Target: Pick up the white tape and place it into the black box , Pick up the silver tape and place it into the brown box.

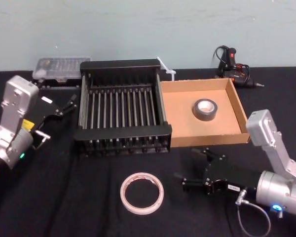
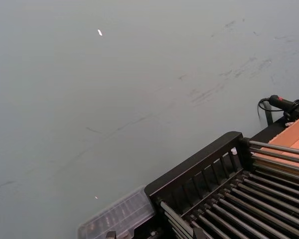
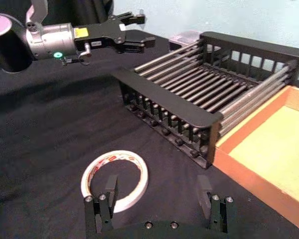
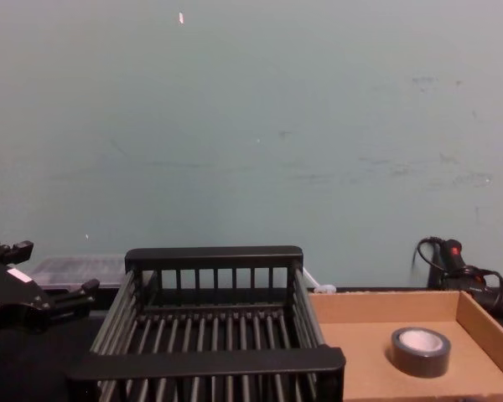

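Observation:
The white tape (image 1: 142, 193) (image 3: 115, 177) lies flat on the black table, in front of the black box (image 1: 122, 132) (image 3: 164, 97) (image 4: 210, 363) (image 2: 194, 174). My right gripper (image 1: 185, 164) (image 3: 157, 186) hovers open just to the tape's right, low over the table, holding nothing. To the right of the black box stands the brown box (image 1: 180, 116) (image 4: 360, 352) (image 3: 269, 149), and the silver tape (image 1: 205, 109) (image 4: 420, 351) rests flat inside it. My left gripper (image 1: 68, 105) (image 3: 142, 31) (image 4: 59, 268) stays open and empty at the black box's left side.
A clear plastic case (image 1: 59, 68) (image 2: 119, 216) sits behind the black box at the back left. A black corded tool (image 1: 232, 64) (image 4: 453, 260) lies at the back right, near the pale wall. Open black tabletop spreads around the white tape.

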Action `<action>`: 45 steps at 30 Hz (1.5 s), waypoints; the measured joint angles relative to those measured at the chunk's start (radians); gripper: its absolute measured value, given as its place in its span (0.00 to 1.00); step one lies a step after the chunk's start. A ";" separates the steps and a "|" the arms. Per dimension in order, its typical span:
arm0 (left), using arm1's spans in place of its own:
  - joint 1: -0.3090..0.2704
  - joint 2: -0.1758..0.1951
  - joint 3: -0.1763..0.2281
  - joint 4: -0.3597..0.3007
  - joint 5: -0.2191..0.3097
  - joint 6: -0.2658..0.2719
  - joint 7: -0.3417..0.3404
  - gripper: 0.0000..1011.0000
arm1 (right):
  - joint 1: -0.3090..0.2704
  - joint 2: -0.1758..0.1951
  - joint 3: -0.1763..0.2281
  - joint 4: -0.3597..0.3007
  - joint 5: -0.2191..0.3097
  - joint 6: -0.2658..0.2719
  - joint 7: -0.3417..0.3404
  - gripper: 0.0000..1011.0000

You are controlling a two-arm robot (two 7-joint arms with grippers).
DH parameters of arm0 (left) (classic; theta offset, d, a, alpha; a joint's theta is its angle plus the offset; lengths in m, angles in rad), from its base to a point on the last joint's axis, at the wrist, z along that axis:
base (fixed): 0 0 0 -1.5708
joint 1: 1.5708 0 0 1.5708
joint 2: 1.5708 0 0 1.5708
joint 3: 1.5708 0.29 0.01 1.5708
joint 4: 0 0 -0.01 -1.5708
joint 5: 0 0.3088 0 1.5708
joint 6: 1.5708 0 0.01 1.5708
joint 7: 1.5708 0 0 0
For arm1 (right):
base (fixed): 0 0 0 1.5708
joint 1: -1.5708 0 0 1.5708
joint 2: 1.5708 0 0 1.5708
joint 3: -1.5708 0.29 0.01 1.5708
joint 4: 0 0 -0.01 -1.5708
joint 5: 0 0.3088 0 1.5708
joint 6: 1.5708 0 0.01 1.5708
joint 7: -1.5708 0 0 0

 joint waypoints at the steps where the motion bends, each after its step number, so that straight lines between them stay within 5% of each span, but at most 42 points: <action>1: 0.000 0.000 0.000 0.000 0.000 0.000 0.000 0.99 | 0.004 0.000 -0.009 0.001 -0.006 -0.002 0.000 0.99; 23: 0.000 0.000 0.000 0.000 0.000 0.000 0.000 0.99 | 0.120 -0.085 -0.127 0.099 -0.140 -0.002 0.005 0.99; 45: 0.000 0.000 0.000 0.000 0.000 0.000 0.000 0.99 | 0.145 -0.128 -0.153 0.138 -0.173 0.009 0.017 0.99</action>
